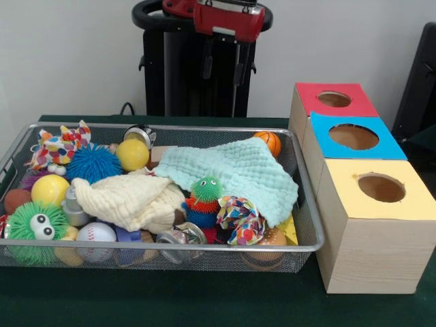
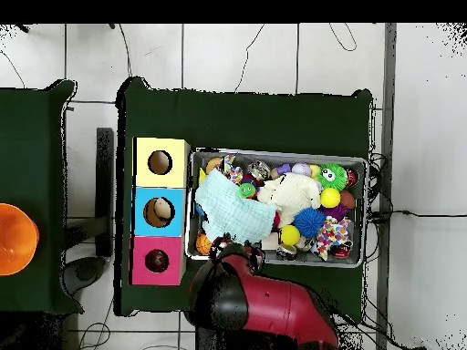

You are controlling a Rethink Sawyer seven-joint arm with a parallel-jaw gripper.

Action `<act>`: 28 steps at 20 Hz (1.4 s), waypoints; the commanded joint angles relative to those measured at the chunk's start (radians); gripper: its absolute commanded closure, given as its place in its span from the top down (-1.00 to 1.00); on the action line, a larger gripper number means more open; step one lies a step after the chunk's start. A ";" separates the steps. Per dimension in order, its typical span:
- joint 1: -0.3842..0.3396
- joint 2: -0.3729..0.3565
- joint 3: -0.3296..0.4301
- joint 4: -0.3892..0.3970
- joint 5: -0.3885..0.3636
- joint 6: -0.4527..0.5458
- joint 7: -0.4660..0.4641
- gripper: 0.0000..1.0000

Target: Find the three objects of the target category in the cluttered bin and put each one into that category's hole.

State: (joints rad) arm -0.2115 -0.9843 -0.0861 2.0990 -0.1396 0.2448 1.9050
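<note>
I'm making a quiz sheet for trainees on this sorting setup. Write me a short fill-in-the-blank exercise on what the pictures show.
1. The box nearest the front camera has a ____ top.
2. The middle box has a ____ top.
3. The toys lie in a wire mesh ____.
4. The gripper hangs ____ the bin's far rim, holding nothing.

Missing words: yellow; blue; bin; above

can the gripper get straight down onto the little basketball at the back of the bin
Probably only partly: the basketball sits in the bin's far corner, half tucked under the mint cloth and close to the wire wall. The gripper hangs above, fingers apart.
</note>
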 commanded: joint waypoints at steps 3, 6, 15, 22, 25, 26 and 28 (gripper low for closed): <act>-0.052 0.028 0.137 -0.063 -0.128 -0.061 -0.041 1.00; -0.051 0.049 0.151 -0.123 -0.193 -0.028 -0.095 1.00; -0.096 0.133 0.194 -0.192 -0.405 -0.062 -0.124 1.00; -0.144 0.159 0.224 -0.219 -0.511 -0.053 -0.115 1.00; -0.188 0.169 0.251 -0.221 -0.558 -0.045 -0.132 1.00; -0.198 0.171 0.261 -0.221 -0.569 -0.043 -0.134 1.00; -0.229 0.176 0.296 -0.221 -0.591 -0.032 -0.154 1.00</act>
State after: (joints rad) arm -0.3773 -0.8560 0.0827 1.9466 -0.6309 0.2170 1.9050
